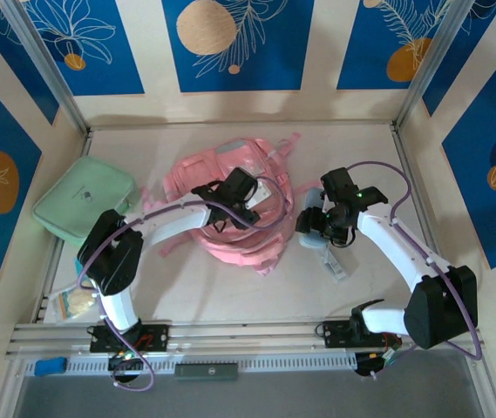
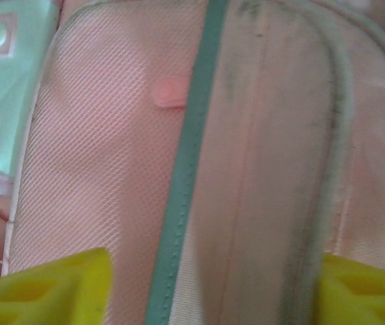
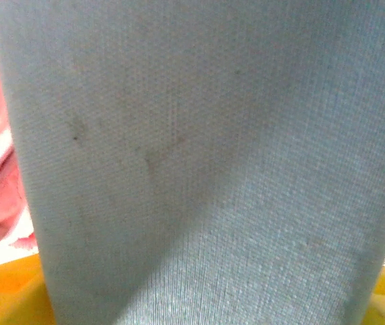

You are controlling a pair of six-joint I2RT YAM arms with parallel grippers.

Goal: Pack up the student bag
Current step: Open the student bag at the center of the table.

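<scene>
The student bag (image 1: pixel 230 228), a pink fabric backpack, lies crumpled in the middle of the table. My left gripper (image 1: pixel 228 202) hovers over its top, open. In the left wrist view its yellow fingertips (image 2: pixel 50 291) stand wide apart over a pink mesh pocket (image 2: pixel 104 169) edged with a teal strip (image 2: pixel 185 176). My right gripper (image 1: pixel 322 223) is just right of the bag, shut on a pale blue fabric pouch (image 1: pixel 309 230). That pouch (image 3: pixel 199 149) spans the gap between the yellow fingers (image 3: pixel 9 291) in the right wrist view.
A flat mint-green zip case (image 1: pixel 86 207) lies at the left beside the bag. A small clear packet (image 1: pixel 77 301) sits near the left arm's base. A white flat item (image 1: pixel 336 265) lies under the right arm. Walls close the table on three sides.
</scene>
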